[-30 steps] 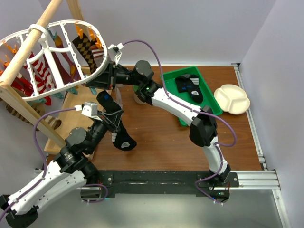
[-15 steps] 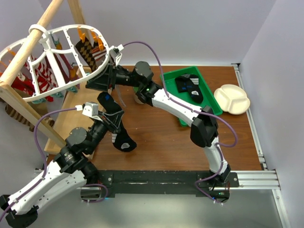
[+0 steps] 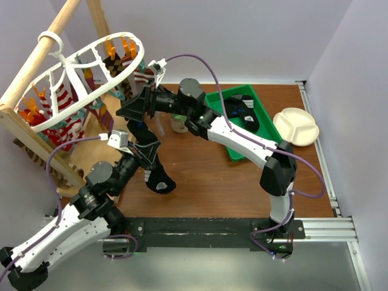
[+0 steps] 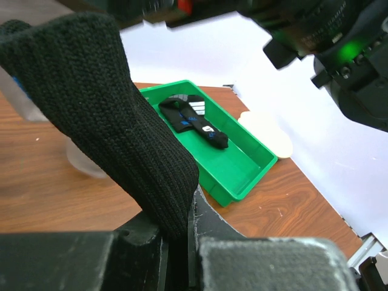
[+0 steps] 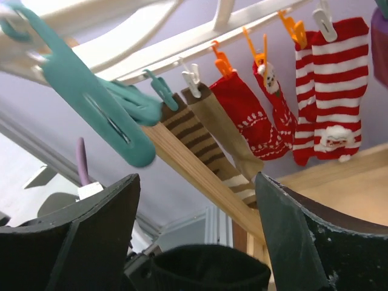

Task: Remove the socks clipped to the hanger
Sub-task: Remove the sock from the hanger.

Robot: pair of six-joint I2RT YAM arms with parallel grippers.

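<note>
White plastic forms the oval hanger, seen from above at the far left, where it is hung tilted on a wooden pole. Orange clips are lined along its rim. Striped socks and a checkered sock are clipped beneath it. The right gripper is held just under the hanger's right end. Nearer, the left gripper is closed on a black sock, which is apart from the hanger (whether its foot touches the table cannot be told). To the right a green tray holds a black pair, and a white plate lies just beside it.

In the left wrist view the black sock is pinched between the closed jaws of the left gripper and rises up and to the left. Beyond it the green tray is seen with the black pair, white and blue marks on it.

In the right wrist view the jaws of the right gripper are spread wide and nothing is held between them. Past them the hanger's rim is crossed by the wooden pole. A teal clip hangs empty at the left. A red-and-white striped sock, red patterned socks and a tan banded sock are clipped on.
</note>
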